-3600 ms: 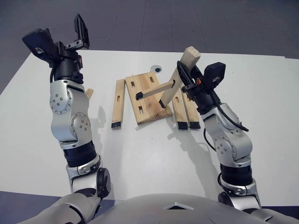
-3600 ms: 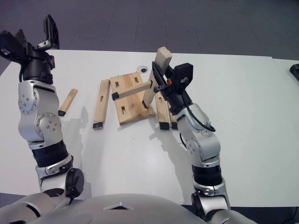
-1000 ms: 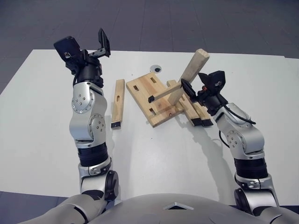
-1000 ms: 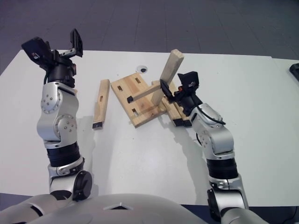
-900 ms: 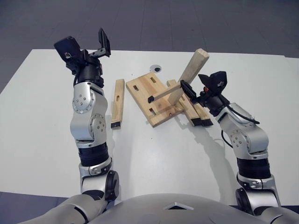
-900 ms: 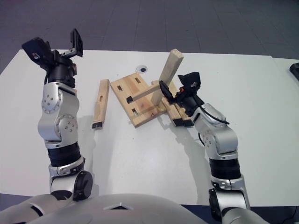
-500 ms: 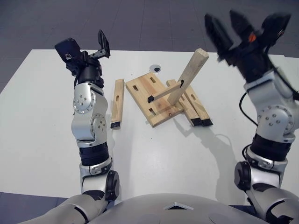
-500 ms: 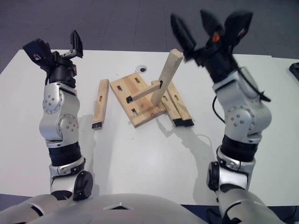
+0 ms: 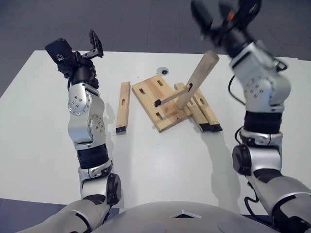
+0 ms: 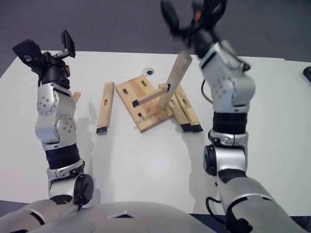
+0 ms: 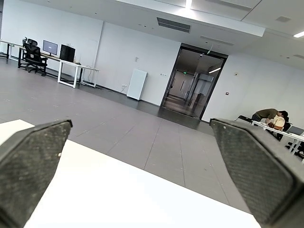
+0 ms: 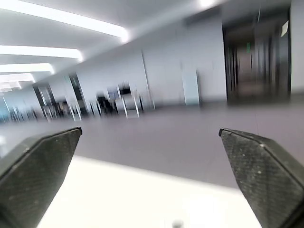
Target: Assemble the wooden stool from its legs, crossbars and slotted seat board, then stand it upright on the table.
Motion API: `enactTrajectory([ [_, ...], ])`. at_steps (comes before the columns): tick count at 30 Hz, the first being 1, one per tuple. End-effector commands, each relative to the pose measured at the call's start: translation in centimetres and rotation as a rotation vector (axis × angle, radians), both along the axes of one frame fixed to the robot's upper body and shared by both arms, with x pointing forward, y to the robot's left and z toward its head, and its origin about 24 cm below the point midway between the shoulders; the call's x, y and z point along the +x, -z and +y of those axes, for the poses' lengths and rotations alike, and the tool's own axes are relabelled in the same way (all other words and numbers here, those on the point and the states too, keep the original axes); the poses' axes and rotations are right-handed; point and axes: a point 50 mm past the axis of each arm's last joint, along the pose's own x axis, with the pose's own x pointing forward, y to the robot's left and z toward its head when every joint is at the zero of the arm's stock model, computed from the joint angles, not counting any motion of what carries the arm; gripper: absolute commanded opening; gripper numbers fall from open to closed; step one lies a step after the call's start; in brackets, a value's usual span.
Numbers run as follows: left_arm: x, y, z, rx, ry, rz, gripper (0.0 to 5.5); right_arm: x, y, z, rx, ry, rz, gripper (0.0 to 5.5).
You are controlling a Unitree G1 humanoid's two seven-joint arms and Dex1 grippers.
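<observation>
1. The left jaws are spread wide with nothing between them. They are held up over the far left part of the bench (image 9: 160, 160) and aimed away from the wooden parts.
2. The right jaws are also spread and empty. They are held high, above and beyond the top end of the tilted leg (image 9: 197, 80).
3. That leg is seated in the slotted seat board (image 9: 170, 119) and leans to the right. A crossbar (image 9: 171, 97) is plugged into its side.
4. Two more legs (image 9: 209, 116) lie just beside the board's right edge. A loose slotted leg (image 9: 123, 107) lies apart on its left, nearer the left jaws.
5. The pieces are judged light, stiff and smooth. The joints are probably loose, so the half-built part may tip. A leg is best gripped mid-length across its flat faces, clear of the slot.
</observation>
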Motion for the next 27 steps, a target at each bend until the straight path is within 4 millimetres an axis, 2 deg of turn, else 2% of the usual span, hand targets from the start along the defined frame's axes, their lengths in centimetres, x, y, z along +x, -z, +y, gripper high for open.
enactTrajectory([
  [1, 0.0, 0.9, -0.1, 0.014, 0.010, 0.054, 5.40, -0.4, 3.8, 0.1, -0.022, 0.016, 0.162, 5.38],
  [6, 0.5, 0.9, -0.5, 0.019, 0.030, 0.069, 5.40, -0.4, 1.4, 1.0, 0.103, -0.018, 0.059, 5.38],
  [8, 0.7, 0.8, -0.5, 0.024, 0.033, 0.067, 5.40, -0.9, -0.5, 1.0, 0.174, -0.039, -0.032, 5.38],
  [11, 0.7, 0.6, -0.1, 0.034, 0.017, 0.063, 5.40, -2.1, -4.7, -0.8, 0.251, -0.003, -0.246, 5.38],
  [13, 0.4, 0.5, 0.6, 0.035, -0.014, 0.056, 5.40, -2.7, -6.5, -3.2, 0.287, 0.079, -0.317, 5.38],
  [16, -0.1, 0.2, 1.8, 0.045, -0.062, 0.041, 5.40, -2.1, -3.9, -5.6, 0.241, 0.198, -0.182, 5.38],
  [17, -0.4, -0.1, 2.2, 0.065, -0.083, 0.027, 5.40, -1.8, -1.1, -5.9, 0.177, 0.246, -0.047, 5.38],
  [19, -0.8, -0.9, 3.2, 0.082, -0.118, -0.007, 5.40, -2.4, 4.8, -6.0, -0.030, 0.293, 0.189, 5.38],
  [20, -1.1, -1.3, 3.6, 0.083, -0.131, -0.022, 5.40, -3.2, 7.1, -6.0, -0.110, 0.285, 0.260, 5.38],
  [21, -1.3, -1.5, 3.9, 0.081, -0.138, -0.030, 5.40, -3.8, 8.5, -6.0, -0.151, 0.275, 0.309, 5.38],
  [24, -1.8, -2.0, 4.2, 0.060, -0.125, -0.074, 5.40, -4.8, 11.5, -6.0, -0.177, 0.243, 0.450, 5.38],
  [27, -2.0, -2.4, 3.8, 0.044, -0.098, -0.108, 5.40, -5.5, 12.8, -6.1, -0.194, 0.234, 0.507, 5.38],
])
